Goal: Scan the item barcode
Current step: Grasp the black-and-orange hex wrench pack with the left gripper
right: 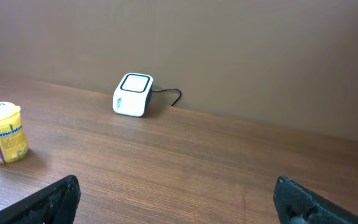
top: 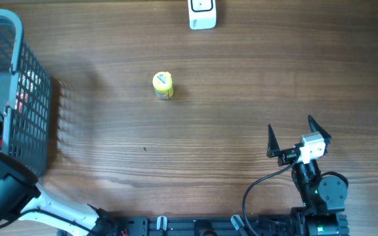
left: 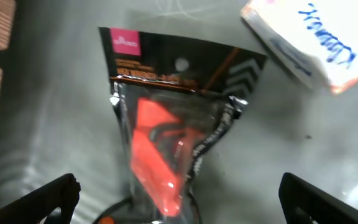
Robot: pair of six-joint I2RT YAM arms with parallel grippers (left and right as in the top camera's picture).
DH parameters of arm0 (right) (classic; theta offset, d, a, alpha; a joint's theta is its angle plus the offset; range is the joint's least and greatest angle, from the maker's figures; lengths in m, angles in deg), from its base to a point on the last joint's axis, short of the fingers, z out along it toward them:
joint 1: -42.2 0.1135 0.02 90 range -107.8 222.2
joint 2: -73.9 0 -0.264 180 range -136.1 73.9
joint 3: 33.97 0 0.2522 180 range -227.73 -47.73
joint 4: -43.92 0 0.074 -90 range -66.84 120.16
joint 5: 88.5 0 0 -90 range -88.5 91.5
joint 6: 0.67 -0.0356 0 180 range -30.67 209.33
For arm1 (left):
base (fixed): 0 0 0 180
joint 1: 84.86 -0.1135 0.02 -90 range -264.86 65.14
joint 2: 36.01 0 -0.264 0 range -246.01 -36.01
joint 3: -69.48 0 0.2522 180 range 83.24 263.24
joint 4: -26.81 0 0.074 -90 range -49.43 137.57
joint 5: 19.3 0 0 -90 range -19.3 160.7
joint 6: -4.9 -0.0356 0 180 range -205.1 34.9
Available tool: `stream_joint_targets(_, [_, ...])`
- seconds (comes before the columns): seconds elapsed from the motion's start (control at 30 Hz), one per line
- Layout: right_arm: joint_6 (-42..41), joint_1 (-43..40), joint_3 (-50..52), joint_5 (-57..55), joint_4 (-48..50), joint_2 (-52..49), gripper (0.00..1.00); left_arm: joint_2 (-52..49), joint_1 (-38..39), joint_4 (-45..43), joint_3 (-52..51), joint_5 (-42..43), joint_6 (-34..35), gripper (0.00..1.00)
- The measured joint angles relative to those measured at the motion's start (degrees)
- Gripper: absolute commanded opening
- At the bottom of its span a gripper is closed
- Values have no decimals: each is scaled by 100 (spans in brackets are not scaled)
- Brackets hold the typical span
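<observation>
**Overhead view: both arms empty-handed**

Right gripper [top: 290,128] hangs over the wood-grain table [top: 176,151], black pointed fingers spread wide, gripping nothing. A small round yellow tub [top: 163,85] stands mid-table, well apart from the boxy white scanner [top: 202,13] at the far edge. Left gripper [left: 179,199], jaws released, hovers inside the grey mesh basket [top: 35,98] above a glossy packet [left: 166,137], an orange piece under clear plastic, near a white carton [left: 303,43].

The tabletop [top: 209,144] is brown with streaked wood grain. The basket [top: 28,98] is a grey grid. The jar [top: 163,85] is yellow, its lid paler. The scanner [top: 202,14] is white, its face dark-rimmed. The packet [left: 166,124] is black and clear over an orange shape; the box [left: 309,43], white with blue writing. My fingers [right: 51,202] are black.
</observation>
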Motion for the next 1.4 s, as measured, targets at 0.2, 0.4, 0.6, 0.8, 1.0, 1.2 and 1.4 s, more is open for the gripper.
stream_joint_targets(0.2, [0, 0, 0, 0, 0, 0, 100, -107, -302, -240, 0, -7, -15, 100])
stream_joint_targets(0.4, [0, 0, 0, 0, 0, 0, 100, -374, -444, -380, 0, 155, -17, 100])
stream_joint_targets(0.6, [0, 0, 0, 0, 0, 0, 100, -544, -431, -487, 0, 367, -28, 63])
stream_joint_targets(0.8, [0, 0, 0, 0, 0, 0, 100, -586, -376, -538, 2, 538, -63, 39])
stream_joint_targets(1.0, [0, 0, 0, 0, 0, 0, 100, -586, -378, -586, 7, 562, 66, 26])
stream_joint_targets(1.2, [0, 0, 0, 0, 0, 0, 100, -586, -378, -680, 81, 568, 363, 19])
stream_joint_targets(1.4, [0, 0, 0, 0, 0, 0, 100, -586, -341, -678, 81, 542, 525, 12])
